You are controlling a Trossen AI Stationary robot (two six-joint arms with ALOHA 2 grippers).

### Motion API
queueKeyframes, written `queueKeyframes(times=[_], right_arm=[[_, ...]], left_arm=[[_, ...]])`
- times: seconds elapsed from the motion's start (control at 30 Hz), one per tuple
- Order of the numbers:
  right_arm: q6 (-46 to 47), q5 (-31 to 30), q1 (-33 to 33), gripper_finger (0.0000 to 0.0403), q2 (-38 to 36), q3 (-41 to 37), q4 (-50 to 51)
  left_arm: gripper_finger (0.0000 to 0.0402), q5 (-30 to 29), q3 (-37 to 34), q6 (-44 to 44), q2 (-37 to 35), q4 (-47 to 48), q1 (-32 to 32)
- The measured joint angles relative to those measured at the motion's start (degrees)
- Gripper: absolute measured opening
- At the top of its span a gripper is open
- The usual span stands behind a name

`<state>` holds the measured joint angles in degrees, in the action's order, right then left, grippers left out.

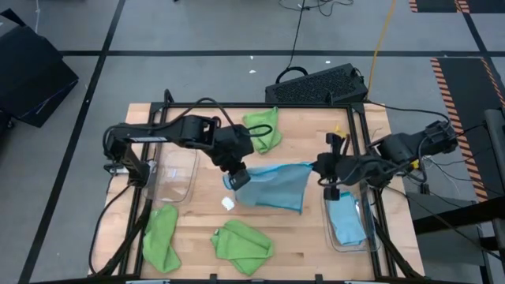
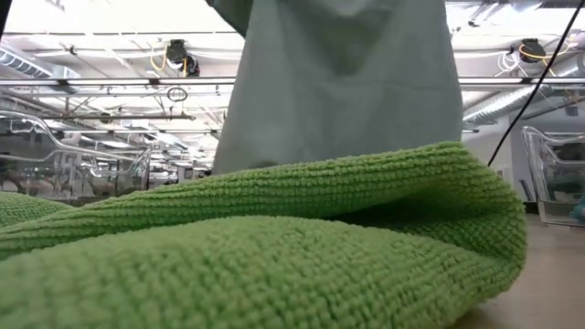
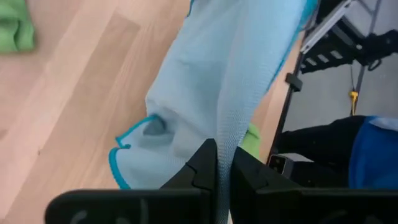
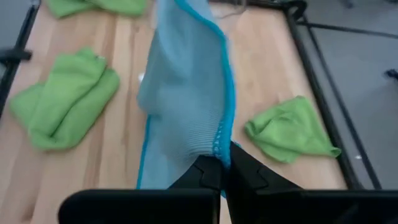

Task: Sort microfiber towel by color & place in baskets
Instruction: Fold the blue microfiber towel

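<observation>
Between grippers | blue towel (image 1: 272, 185) stretched (both pinch edges)

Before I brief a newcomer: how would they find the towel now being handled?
On the wooden table, look at its middle, between the two arms. The light blue towel hangs stretched there, pinched at both ends; every other towel outside the bins is green.

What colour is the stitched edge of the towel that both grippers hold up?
The towel is light blue with a brighter turquoise stitched edge, best seen in the right wrist view.
</observation>
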<state>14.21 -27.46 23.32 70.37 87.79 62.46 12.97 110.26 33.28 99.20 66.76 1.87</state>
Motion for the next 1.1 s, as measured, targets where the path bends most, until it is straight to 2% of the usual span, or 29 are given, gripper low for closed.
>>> queueKeyframes(times=[0.3,0.57,0.7,0.87,1.1], right_arm=[[0.0,-0.9,-2.5,0.0,0.7,0.0,-0.1],[0.1,-0.9,-3.8,0.0,0.7,0.0,-0.1],[1.7,-0.8,-4.0,0.0,0.7,-1.0,-1.8],[1.8,0.7,-6.2,0.0,0.7,-8.3,-6.4],[0.6,2.3,-16.8,0.0,0.7,-23.1,-15.5]], left_arm=[[0.0026,1.4,0.0,-2.5,-0.7,-0.4,0.6],[0.0027,2.4,-1.8,1.7,-0.1,1.7,-0.2],[0.0033,1.7,-7.4,3.3,-0.1,-1.5,-1.6],[0.0053,0.0,-16.5,1.6,0.0,-6.4,-5.3],[0.0067,0.8,-27.9,-3.4,0.0,-20.5,-12.2]])
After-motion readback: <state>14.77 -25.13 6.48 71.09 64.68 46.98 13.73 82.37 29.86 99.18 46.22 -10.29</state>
